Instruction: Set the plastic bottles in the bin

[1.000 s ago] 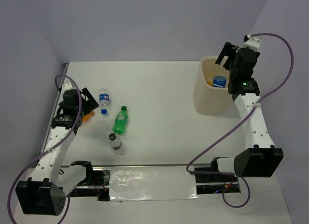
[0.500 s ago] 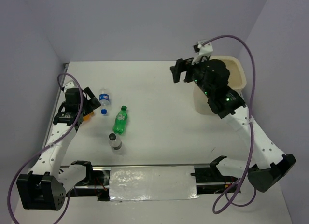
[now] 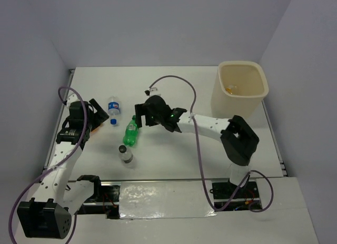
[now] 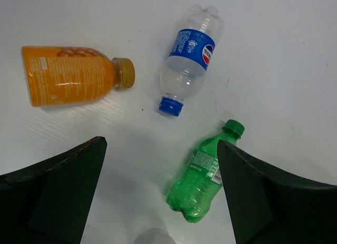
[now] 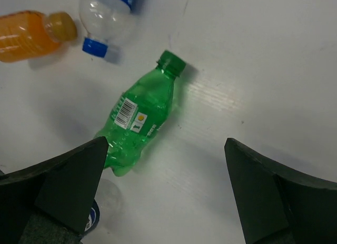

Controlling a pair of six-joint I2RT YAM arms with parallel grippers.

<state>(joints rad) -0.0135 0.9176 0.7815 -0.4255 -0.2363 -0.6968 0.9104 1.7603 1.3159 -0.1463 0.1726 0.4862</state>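
A green bottle (image 3: 131, 132) lies on the white table, with a clear blue-labelled bottle (image 3: 113, 111) to its upper left and a clear dark-capped bottle (image 3: 125, 154) below it. An orange bottle (image 4: 68, 75) lies by the left arm, mostly hidden in the top view. My left gripper (image 3: 101, 113) is open and empty above these bottles; the green bottle (image 4: 202, 175) shows near its right finger. My right gripper (image 3: 139, 117) is open and empty just above the green bottle (image 5: 139, 115). The cream bin (image 3: 224, 104) stands at the far right with something yellow inside.
The table's left edge runs close beside the left arm. The right arm's forearm stretches across the table's middle from the right, with its purple cable looping above. The right wrist view also shows the orange bottle (image 5: 31, 36) and the blue-capped bottle (image 5: 102, 15).
My right arm has swung from over the bin leftward across the table and now hovers over the green bottle. The left arm has hardly moved.
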